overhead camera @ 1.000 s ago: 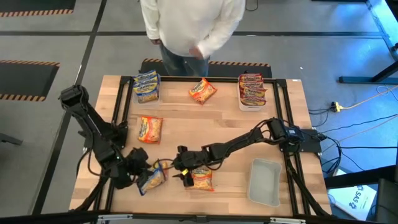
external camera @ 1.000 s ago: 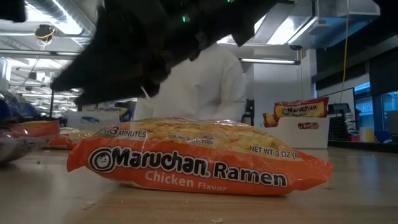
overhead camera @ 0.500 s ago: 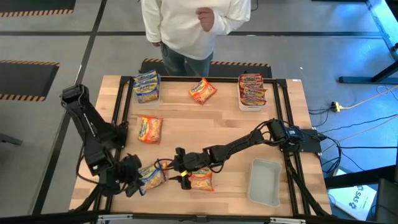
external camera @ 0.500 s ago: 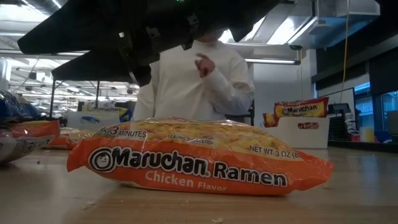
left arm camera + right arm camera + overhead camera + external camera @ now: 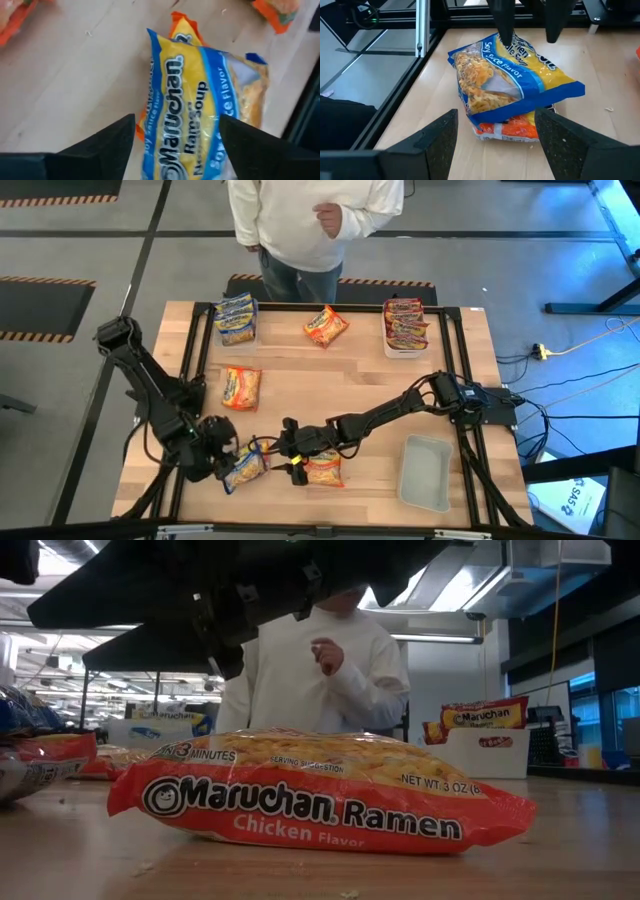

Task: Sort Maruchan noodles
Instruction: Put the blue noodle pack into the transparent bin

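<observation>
A blue-and-yellow Maruchan packet (image 5: 245, 469) lies near the table's near-left part. It is tilted, with one end on an orange packet (image 5: 510, 131). My left gripper (image 5: 177, 122) comes down on it from above, open, one finger on each side of its width. My right gripper (image 5: 495, 117) is open and holds nothing. It hovers just right of that packet (image 5: 515, 80), above another orange chicken packet (image 5: 323, 470) that lies flat on the wood (image 5: 320, 795). Two more orange packets (image 5: 325, 326) (image 5: 241, 388) lie loose farther back. My left gripper stands with its fingers (image 5: 506, 30) astride the blue-and-yellow packet's end (image 5: 190, 100), pointing down across its width. Whether the fingers touch the wrapper I cannot tell. The packet's other end rests on the orange packet.
A tub with blue packets (image 5: 236, 320) sits at the far left. A tub with red packets (image 5: 404, 327) sits at the far right. An unfilled clear tub (image 5: 425, 472) stands near the right edge. A person in white (image 5: 310, 220) stands at the far edge.
My left gripper swung a little toward the near-left corner, then came back. The blue-and-yellow packet stayed about where it was. In the low view my right gripper rose a little above the orange packet. The person raised a hand.
</observation>
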`<state>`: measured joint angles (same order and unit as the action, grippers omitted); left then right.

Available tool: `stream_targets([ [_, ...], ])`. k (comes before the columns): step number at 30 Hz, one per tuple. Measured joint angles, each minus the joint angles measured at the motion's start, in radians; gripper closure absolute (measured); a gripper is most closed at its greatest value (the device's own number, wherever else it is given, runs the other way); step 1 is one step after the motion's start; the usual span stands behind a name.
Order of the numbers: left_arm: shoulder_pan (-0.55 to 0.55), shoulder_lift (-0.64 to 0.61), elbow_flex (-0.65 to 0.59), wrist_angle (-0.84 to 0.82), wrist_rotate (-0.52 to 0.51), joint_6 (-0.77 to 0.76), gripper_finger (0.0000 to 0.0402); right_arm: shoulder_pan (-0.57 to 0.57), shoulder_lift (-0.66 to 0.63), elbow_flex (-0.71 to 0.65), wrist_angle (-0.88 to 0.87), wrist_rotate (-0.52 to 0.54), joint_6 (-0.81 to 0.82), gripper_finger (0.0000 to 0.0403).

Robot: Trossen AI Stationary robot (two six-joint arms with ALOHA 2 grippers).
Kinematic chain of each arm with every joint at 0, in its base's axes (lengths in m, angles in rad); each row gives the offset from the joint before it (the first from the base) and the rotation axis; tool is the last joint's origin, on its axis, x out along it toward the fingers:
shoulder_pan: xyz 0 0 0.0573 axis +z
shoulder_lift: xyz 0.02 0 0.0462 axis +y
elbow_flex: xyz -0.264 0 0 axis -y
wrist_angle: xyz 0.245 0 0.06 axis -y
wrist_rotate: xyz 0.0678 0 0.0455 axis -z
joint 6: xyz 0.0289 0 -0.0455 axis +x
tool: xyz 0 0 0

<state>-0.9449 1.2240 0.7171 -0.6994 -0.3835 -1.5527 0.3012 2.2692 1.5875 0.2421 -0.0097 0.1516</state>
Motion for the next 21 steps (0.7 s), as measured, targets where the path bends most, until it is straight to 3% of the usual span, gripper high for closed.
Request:
stream_targets([
  [12,0.097,-0.001,-0.074,0.095,0.11,0.196,0.0108,0.0,0.001,0.0,-0.008,0.0,-0.003,0.0152],
  [18,0.133,-0.003,-0.171,0.338,0.186,0.26,0.0113,0.0,0.001,0.0,-0.009,0.0,-0.003,0.0152],
  [21,0.149,-0.002,-0.191,0.398,0.196,0.289,0.0138,0.0,0.001,0.0,-0.011,0.0,-0.003,0.0152],
])
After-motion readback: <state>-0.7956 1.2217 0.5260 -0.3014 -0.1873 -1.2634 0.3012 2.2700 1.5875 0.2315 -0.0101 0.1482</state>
